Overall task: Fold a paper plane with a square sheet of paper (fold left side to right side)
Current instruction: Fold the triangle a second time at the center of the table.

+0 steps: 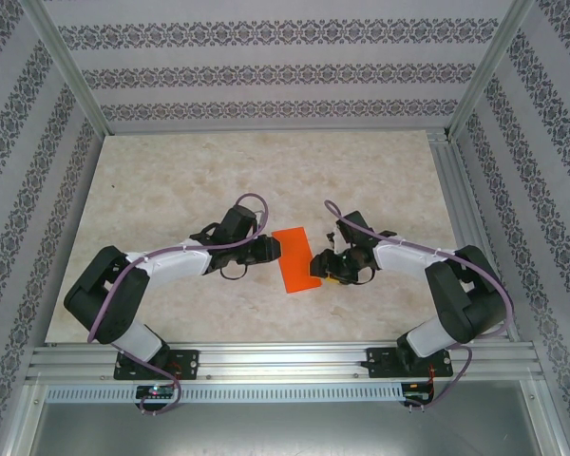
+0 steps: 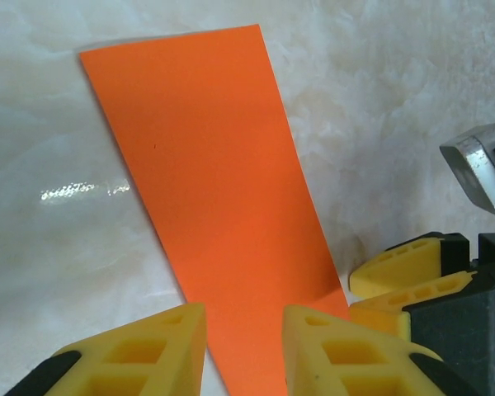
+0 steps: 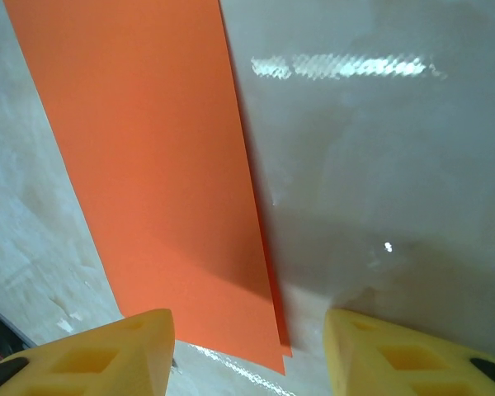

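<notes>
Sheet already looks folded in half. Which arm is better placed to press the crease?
Left, probably: the left gripper sits with open jaws at the left edge of the sheet, likely the crease. The right gripper straddles the edge showing two loose layers.

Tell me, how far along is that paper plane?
Done: the paper lies as a narrow rectangle, two layers showing at one edge, so the half fold looks made. In hand: nothing is held; the left gripper and right gripper sit open close to it. Left: no pointed nose or wings yet.
</notes>
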Controlling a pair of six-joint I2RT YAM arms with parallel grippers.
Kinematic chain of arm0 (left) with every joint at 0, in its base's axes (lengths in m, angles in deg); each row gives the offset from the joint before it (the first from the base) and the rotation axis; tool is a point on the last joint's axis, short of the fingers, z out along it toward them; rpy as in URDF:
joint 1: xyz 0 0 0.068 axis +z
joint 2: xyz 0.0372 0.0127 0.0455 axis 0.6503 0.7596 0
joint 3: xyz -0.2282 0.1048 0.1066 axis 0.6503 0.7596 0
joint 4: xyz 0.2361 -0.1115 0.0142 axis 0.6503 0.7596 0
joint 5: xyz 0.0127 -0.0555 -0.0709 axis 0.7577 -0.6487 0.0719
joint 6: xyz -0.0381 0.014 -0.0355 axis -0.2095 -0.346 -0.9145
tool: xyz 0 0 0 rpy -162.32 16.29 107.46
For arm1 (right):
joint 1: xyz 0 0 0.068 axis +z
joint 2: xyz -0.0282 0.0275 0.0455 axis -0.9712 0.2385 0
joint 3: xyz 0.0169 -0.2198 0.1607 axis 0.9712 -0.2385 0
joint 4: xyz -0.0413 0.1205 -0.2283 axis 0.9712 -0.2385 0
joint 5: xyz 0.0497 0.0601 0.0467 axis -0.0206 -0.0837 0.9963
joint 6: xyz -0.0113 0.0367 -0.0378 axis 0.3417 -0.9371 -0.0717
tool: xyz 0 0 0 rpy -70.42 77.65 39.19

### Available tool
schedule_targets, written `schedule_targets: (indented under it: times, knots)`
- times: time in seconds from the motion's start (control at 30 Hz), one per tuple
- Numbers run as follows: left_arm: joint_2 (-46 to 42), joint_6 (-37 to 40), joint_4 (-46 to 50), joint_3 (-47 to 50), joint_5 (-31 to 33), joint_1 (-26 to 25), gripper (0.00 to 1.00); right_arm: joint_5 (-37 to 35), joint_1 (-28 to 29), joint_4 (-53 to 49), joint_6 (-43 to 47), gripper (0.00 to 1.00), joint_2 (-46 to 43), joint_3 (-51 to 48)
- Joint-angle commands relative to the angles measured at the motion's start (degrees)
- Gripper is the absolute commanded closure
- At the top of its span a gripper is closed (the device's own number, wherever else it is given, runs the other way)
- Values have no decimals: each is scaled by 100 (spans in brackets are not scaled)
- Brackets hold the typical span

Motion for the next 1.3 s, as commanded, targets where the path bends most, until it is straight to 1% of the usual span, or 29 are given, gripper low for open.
schedule_targets:
  times: [0.0, 0.1, 0.33, 0.53, 0.87, 1.07, 1.27]
  knots:
    - [-83, 14, 22, -175, 187, -100, 67, 181, 59, 139, -137, 50, -141, -129]
    - [-74, 40, 71, -199, 205, -100, 67, 218, 93, 167, -163, 53, -161, -147]
    - [-55, 59, 98, -225, 217, -105, 66, 279, 121, 173, -192, 54, -99, -114]
    - [-48, 84, 140, -265, 213, -109, 66, 453, 121, 426, -361, 56, -89, -130]
    - [-139, 191, 193, -252, 254, -117, 66, 596, 25, 568, -453, 56, 4, 6]
    - [-557, 491, 284, -44, 456, -269, 66, 708, -131, 589, -460, 57, 335, 313]
    - [-1028, 783, 290, 241, 588, -566, 65, 958, -343, 535, -348, 59, 905, 802]
